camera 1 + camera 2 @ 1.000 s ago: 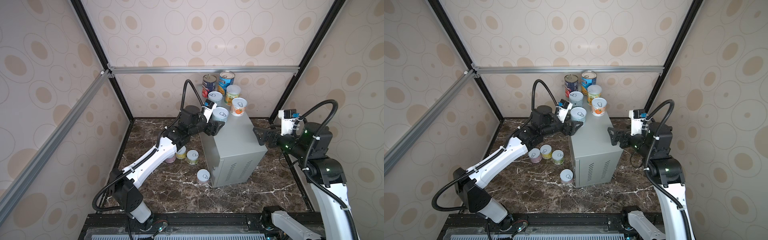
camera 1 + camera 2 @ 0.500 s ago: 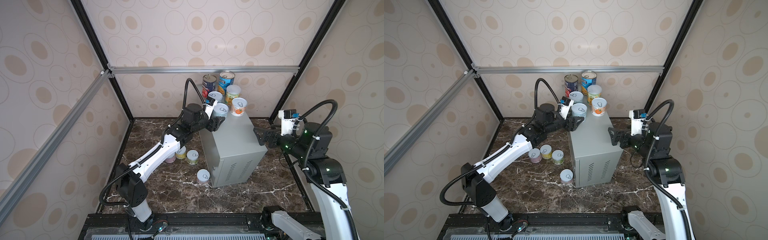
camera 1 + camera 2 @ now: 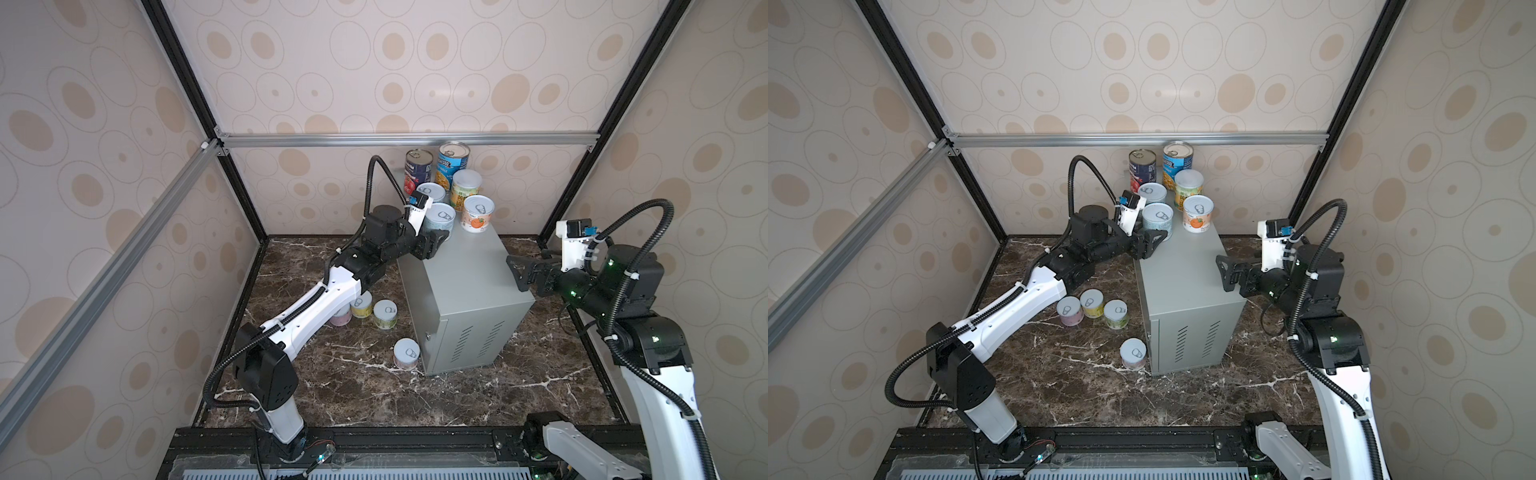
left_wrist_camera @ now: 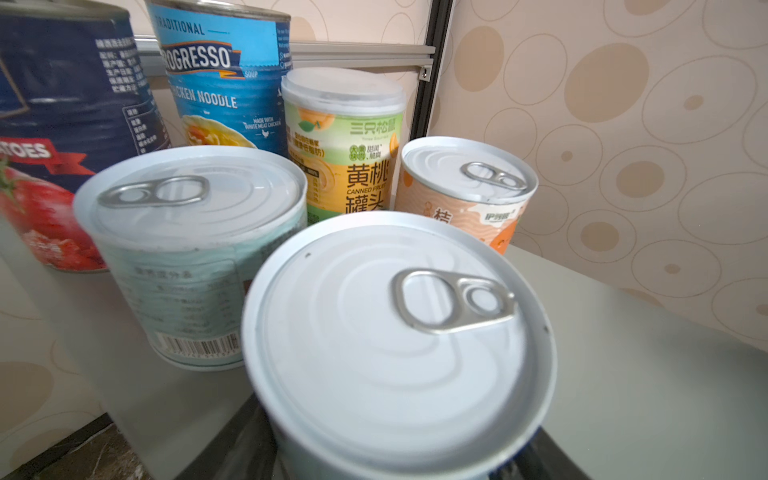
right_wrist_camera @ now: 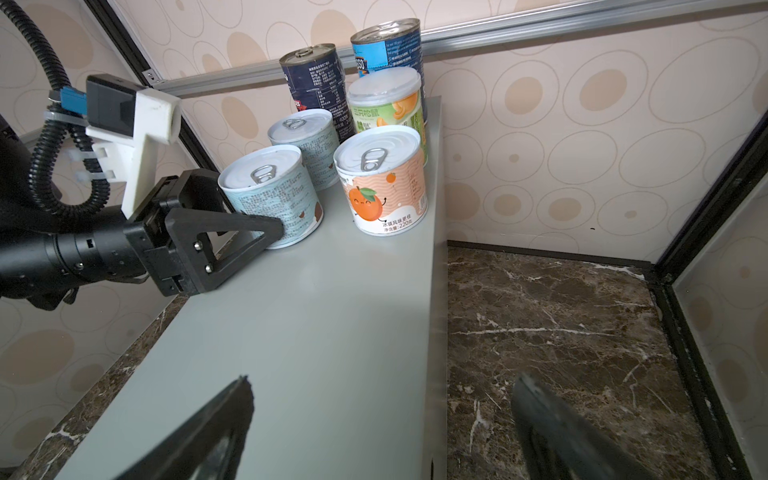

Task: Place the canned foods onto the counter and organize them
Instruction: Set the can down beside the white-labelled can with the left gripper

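My left gripper (image 3: 435,240) is shut on a pale blue pull-tab can (image 3: 439,217) at the left edge of the grey counter's (image 3: 465,286) top; its black finger (image 5: 249,228) presses the can's side (image 5: 274,208). The same can's lid (image 4: 395,345) fills the left wrist view. Behind it on the counter stand a second pale blue can (image 3: 430,193), an orange can (image 3: 478,214), a green-yellow can (image 3: 466,189), a navy-red can (image 3: 419,169) and a blue-yellow can (image 3: 453,163). My right gripper (image 3: 518,272) hovers open at the counter's right side, holding nothing.
Several short cans stand on the dark marble floor left of the counter: a yellow one (image 3: 361,304), a green one (image 3: 385,314), a pink one (image 3: 1069,311) and one by the counter's front corner (image 3: 406,353). Patterned walls and black frame posts enclose the floor.
My left gripper has shifted the pale blue can slightly farther back on the counter's top, close in front of the other cans. The right arm has stayed still.
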Available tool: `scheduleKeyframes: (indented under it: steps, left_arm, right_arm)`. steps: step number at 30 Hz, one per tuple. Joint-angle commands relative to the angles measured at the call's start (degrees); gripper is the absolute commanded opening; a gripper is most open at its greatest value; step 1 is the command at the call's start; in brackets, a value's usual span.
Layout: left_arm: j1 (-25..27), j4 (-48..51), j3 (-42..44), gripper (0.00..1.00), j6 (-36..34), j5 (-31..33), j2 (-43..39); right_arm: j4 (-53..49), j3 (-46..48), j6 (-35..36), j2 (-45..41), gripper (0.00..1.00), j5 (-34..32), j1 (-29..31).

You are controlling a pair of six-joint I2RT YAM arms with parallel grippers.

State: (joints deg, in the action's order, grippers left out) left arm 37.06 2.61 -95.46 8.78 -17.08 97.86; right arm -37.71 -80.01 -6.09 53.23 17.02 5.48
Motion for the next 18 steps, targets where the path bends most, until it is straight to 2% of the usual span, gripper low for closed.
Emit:
scheduleKeyframes:
  steps: [1, 18]
  left_arm:
    - [-0.17, 2.64, -1.3, 0.71, 0.8, -2.43, 2.35]
    - [-0.2, 4.57, -3.1, 0.77, 1.29, -2.96, 4.36]
  right_arm:
    - [0.25, -0.29, 1.03, -0.1, 1.0, 1.25, 0.35]
    - [0.54, -0.38, 1.36, -0.5, 1.0, 1.73, 0.33]
